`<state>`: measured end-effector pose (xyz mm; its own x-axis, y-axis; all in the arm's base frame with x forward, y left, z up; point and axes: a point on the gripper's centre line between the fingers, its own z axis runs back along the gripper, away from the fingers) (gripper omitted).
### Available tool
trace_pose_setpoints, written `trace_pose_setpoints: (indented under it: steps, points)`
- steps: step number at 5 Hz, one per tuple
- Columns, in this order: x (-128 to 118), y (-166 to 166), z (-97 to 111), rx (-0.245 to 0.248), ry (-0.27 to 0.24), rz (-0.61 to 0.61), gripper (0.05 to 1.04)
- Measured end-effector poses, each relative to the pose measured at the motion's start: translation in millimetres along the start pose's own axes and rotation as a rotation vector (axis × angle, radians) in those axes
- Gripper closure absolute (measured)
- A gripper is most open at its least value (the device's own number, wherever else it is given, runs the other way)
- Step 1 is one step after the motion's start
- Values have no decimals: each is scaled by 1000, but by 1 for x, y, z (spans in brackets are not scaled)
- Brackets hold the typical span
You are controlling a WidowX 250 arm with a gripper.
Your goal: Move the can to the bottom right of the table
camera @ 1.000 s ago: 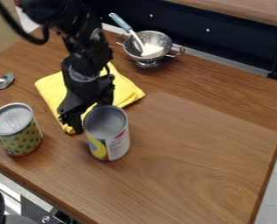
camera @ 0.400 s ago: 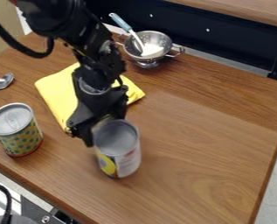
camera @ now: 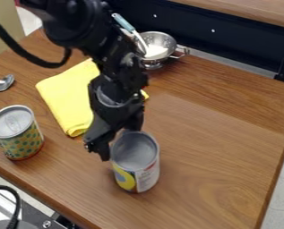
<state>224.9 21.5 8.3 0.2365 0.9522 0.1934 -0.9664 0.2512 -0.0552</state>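
Grey-topped and yellow-labelled, a cylindrical metal can (camera: 135, 162) stays upright against my black two-finger gripper (camera: 118, 140), likely for steering near-right; open or clamped, I cannot tell.

A colander (camera: 162, 42) stands behind a folded yellow cloth (camera: 67, 96).

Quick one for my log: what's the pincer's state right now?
Pincer: up against the can at its upper left side in the view; whether it is open or closed on it cannot be told.
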Motion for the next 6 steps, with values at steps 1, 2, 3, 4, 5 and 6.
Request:
trace_pose_setpoints:
  steps: [1,2,3,4,5,6]
  points:
    - [-12,1,1,9,11,13,85]
    - [-24,3,3,33,12,34,85]
    - [-33,2,4,24,3,44,85]
    - [-18,1,11,-4,-19,68,85]
    - [12,0,13,-9,-51,77,85]
    - [38,-7,18,-62,-83,27,85]
